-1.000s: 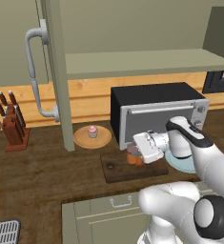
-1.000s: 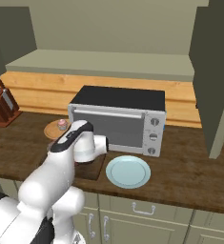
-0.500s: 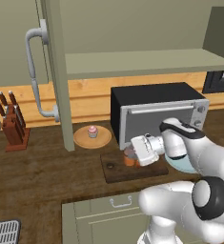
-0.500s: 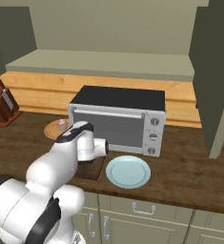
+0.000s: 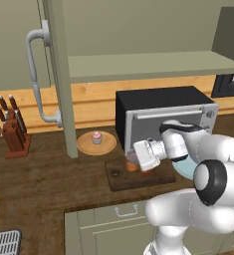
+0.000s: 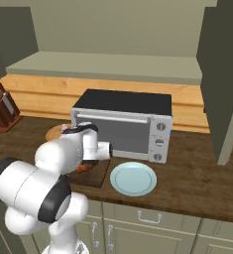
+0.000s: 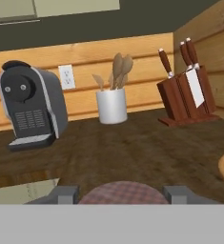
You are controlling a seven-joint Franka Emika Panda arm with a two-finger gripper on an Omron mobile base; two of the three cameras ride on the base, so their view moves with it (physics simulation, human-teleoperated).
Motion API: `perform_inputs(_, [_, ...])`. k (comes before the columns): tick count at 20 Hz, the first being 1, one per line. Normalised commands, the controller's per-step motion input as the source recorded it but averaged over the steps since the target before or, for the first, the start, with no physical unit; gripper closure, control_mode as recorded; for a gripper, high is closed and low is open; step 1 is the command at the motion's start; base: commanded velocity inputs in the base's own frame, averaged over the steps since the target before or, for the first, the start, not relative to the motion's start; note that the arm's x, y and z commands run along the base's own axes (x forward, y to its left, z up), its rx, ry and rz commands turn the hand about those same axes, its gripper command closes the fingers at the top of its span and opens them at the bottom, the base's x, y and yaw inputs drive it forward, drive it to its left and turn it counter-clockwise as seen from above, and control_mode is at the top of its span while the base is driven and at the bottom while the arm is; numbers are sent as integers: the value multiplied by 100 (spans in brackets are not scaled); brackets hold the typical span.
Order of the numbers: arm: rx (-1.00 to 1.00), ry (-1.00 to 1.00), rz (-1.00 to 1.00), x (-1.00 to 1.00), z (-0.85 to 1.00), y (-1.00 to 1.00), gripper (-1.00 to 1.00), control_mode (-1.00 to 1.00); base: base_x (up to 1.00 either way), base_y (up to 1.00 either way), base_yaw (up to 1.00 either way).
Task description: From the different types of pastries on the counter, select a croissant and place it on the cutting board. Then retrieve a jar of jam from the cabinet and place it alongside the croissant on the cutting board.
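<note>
The arm (image 5: pixel 208 164) is built of glossy white, rounded shell segments, smooth and bulbous in outline. Dark grey to black rings mark the joints; one large round dark joint cap (image 5: pixel 208 182) faces the left base camera, and a similar dark band (image 6: pixel 53 198) wraps the lower segment in the right base view. The hand (image 5: pixel 147 153) is a boxy white block with squared edges. The fingers (image 7: pixel 66 193) are small, dark grey and blunt-tipped. No cables, screws or markings are discernible.

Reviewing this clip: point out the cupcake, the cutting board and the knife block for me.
cupcake (image 5: pixel 96 137), left base view, its pink frosting.
cutting board (image 5: pixel 119 178), left base view, bare left end by the hole.
knife block (image 7: pixel 187 97), hand view, front of the wooden block.
</note>
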Motion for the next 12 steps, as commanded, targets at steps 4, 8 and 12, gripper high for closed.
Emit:
perform_inputs(4, [-6, 0, 0, 22, -37, 11, 100, -100, 0, 0, 0])
perform_inputs(8, [0, 0, 0, 20, -6, 3, 100, -100, 0, 0, 0])
perform_inputs(12, [-2, 0, 0, 32, -5, 12, -100, -100, 0, 0, 0])
